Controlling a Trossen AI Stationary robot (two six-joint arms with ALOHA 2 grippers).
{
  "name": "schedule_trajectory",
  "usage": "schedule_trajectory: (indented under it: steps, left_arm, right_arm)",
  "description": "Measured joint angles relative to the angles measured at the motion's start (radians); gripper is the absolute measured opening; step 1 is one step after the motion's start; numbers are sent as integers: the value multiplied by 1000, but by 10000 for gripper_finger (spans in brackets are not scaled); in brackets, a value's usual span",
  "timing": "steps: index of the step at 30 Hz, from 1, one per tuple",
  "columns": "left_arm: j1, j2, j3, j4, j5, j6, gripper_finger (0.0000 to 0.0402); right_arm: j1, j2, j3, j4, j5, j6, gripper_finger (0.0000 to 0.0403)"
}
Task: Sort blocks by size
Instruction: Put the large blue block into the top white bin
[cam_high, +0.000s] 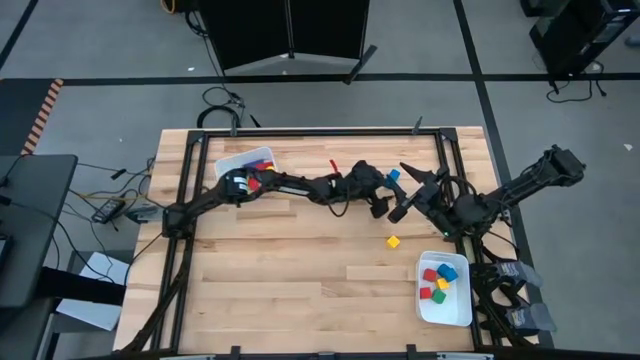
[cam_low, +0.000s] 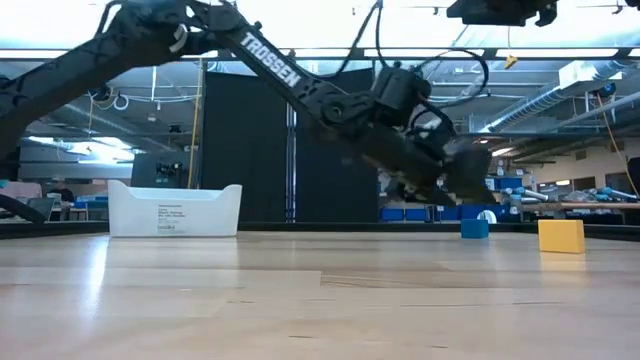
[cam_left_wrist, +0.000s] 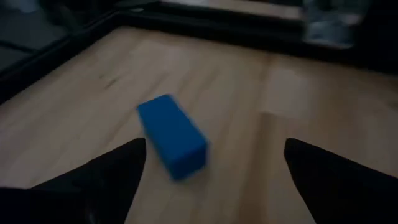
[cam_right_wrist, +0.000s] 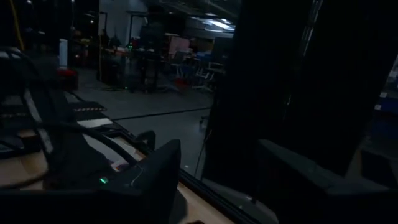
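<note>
A blue block (cam_left_wrist: 171, 135), a short bar, lies flat on the wooden table (cam_high: 300, 270), far right of the middle (cam_high: 393, 175). My left gripper (cam_left_wrist: 211, 180) reaches across the table to it (cam_high: 387, 192). It is open, and the block lies just ahead of its fingertips, nearer one of them, untouched. A yellow block (cam_high: 393, 241) rests on the table nearer the front; it also shows in the low view (cam_low: 561, 236). My right gripper (cam_right_wrist: 217, 186) hovers open and empty above the table's right side (cam_high: 414, 176), pointing toward the far left.
A white tray (cam_high: 232, 160) at the far left holds several blocks. Another white tray (cam_high: 452, 308) at the near right holds red, blue, yellow and green blocks. Bare wood spreads across the near half.
</note>
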Motion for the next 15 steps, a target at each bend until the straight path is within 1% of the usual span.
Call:
schedule_trajectory:
  steps: [1, 4, 8, 11, 15]
  left_arm:
    - [-1, 18, 24, -6, -21, 0, 394]
    - [0, 72, 93, -16, -28, -3, 393]
    - [0, 149, 210, -90, -73, -6, 395]
    - [0, 205, 286, -121, -81, -29, 399]
    - [2, 247, 340, -127, -143, -77, 388]
  right_arm:
    - [5, 2, 0, 10, 0, 0, 223]
    - [17, 2, 0, 22, -1, 0, 220]
    - [30, 3, 0, 26, -1, 0, 216]
    - [38, 3, 0, 27, -3, 1, 215]
    - [51, 3, 0, 33, -3, 2, 215]
